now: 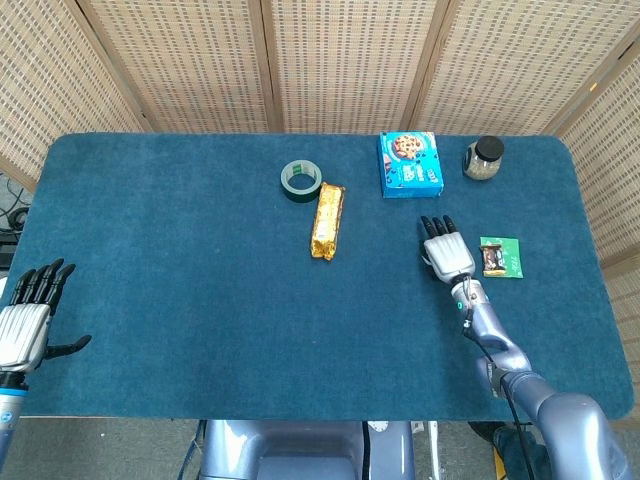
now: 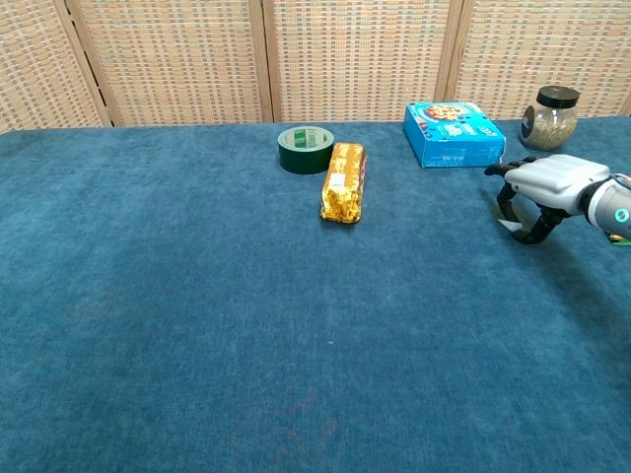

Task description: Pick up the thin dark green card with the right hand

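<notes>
Card point(image 1: 500, 256), dark green, lies right of centre in head view, under right hand's fingers. Fingers point(image 2: 510, 202) curled down, apart, empty. Left hand point(image 1: 27, 318) far off, lower left, splayed.

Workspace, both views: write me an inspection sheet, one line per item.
Surface: blue cloth-covered table, flat.
Job's things: thin dark green card lies under the right hand, between its fingers and thumb.
Clutter: green tape roll, gold snack pack close beside it, blue box, small jar along the far side.
Hands: right robot hand sits right over the card, fingers curled down toward the cloth in the chest view, holding nothing that I can make out; left robot hand is off the near left edge, fingers apart, empty.
Cables: a thin one runs along the right forearm.
Surroundings: woven screen panels behind the table.
</notes>
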You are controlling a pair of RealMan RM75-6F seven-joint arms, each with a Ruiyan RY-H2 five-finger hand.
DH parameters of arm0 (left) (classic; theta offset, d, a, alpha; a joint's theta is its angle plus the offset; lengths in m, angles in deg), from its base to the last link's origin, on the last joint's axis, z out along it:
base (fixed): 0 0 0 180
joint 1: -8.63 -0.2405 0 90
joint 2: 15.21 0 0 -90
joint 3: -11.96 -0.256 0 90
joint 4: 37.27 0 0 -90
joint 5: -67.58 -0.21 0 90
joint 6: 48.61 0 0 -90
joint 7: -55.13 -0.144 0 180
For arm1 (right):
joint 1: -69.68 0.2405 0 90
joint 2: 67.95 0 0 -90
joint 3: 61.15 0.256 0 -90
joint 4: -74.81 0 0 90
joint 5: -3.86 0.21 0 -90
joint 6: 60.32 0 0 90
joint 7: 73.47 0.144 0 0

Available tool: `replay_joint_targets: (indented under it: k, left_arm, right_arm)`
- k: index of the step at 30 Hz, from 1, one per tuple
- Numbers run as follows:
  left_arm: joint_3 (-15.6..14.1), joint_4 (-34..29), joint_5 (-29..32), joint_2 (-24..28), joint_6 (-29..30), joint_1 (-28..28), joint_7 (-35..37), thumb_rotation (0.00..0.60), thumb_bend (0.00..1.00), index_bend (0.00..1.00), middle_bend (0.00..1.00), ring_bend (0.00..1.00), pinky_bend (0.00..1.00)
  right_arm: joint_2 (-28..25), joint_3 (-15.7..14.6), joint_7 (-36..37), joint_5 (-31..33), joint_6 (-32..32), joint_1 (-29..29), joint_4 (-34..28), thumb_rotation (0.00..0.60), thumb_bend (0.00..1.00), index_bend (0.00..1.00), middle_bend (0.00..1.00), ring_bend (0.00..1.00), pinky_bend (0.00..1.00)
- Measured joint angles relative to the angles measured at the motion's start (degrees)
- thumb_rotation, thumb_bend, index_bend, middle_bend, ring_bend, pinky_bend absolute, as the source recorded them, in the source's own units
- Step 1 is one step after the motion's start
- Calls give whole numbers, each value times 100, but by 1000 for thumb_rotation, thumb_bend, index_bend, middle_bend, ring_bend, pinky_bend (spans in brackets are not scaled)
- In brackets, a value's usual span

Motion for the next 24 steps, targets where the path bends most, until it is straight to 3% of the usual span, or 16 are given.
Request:
replay_joint_targets:
  k: [14, 24]
  left_arm:
    - [5, -3, 18, -1, -8, 4, 0, 600, 0, 0, 0, 0, 0]
    - [-2, -2, 32, -18, -53, 24, -20, 600, 0, 0, 0, 0, 0]
  right_arm:
    - [-42, 0, 73, -115, 174, 57, 64, 600, 550, 668, 68, 0, 0]
    - [-353, 503, -107, 127, 183, 563, 366, 600, 549, 670, 69, 0, 0]
